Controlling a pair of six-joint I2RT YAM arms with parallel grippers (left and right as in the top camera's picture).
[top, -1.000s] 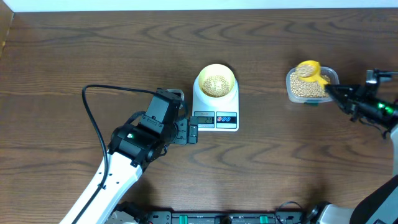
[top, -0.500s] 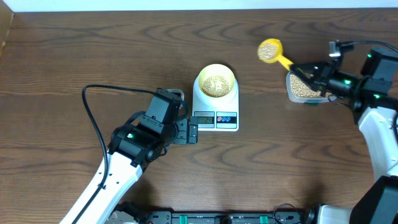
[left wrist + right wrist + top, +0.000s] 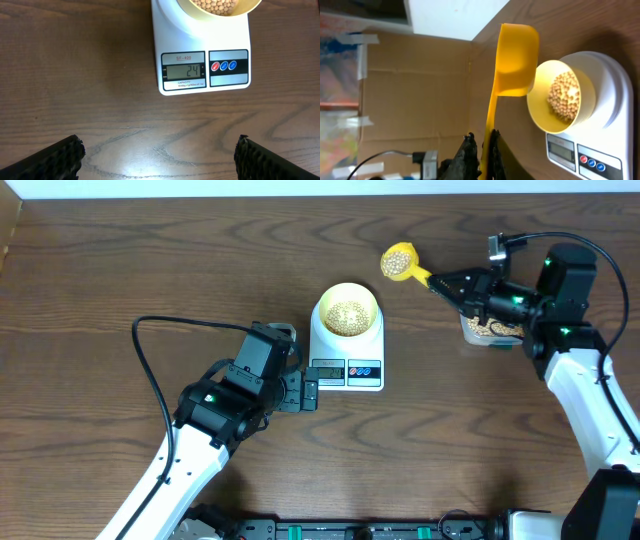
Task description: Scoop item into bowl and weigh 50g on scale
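Note:
The pale yellow bowl [image 3: 347, 312] holds tan beans [image 3: 347, 315] and sits on the white scale [image 3: 346, 368]; the display [image 3: 183, 71] reads 24. My right gripper [image 3: 447, 283] is shut on the handle of a yellow scoop [image 3: 398, 261] filled with beans, held in the air right of the bowl. In the right wrist view the scoop [image 3: 516, 60] hangs beside the bowl [image 3: 562, 97]. My left gripper [image 3: 308, 391] is open and empty, just left of the scale's front; in its own view the fingers [image 3: 159, 159] are wide apart over bare wood.
A clear plastic tub [image 3: 488, 328] of beans stands at the right, partly hidden by my right arm. A black cable [image 3: 150, 360] loops over the table at the left. A cardboard wall [image 3: 410, 90] shows at the table's left end.
My right gripper lifted the filled scoop out of the tub and carried it left toward the bowl. The left arm has not moved.

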